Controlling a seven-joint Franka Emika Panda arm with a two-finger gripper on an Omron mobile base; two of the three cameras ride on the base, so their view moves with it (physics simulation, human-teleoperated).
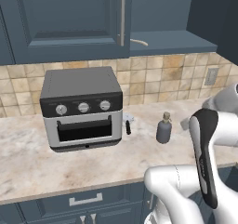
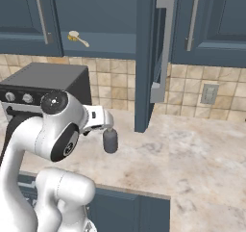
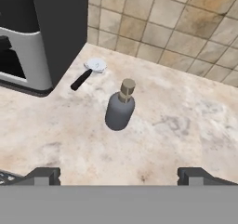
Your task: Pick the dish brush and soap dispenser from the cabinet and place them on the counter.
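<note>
One of two items is sitting done: the soap dispenser (image 3: 120, 108), a rounded grey bottle with narrow neck and tan pump top, is standing upright on the counter (image 3: 186, 125), just right of the toaster oven (image 1: 82, 108). The dish brush (image 2: 77, 37), a slim cream curved handle with a tan head, is lying on the open cabinet (image 2: 103, 21) shelf, so half the job looks left. The gripper (image 3: 118, 174) is hanging over the counter near the bottle, fingers spread wide apart and holding nothing. Counter is showing beige marble with faint brown veining, smooth; backsplash (image 1: 153, 76) is showing tan square tiles. Toaster oven is looking boxy, dark top, silver front, three knobs. A small white round item with a short black handle (image 3: 87, 73) is lying between oven and bottle, touching neither.
</note>
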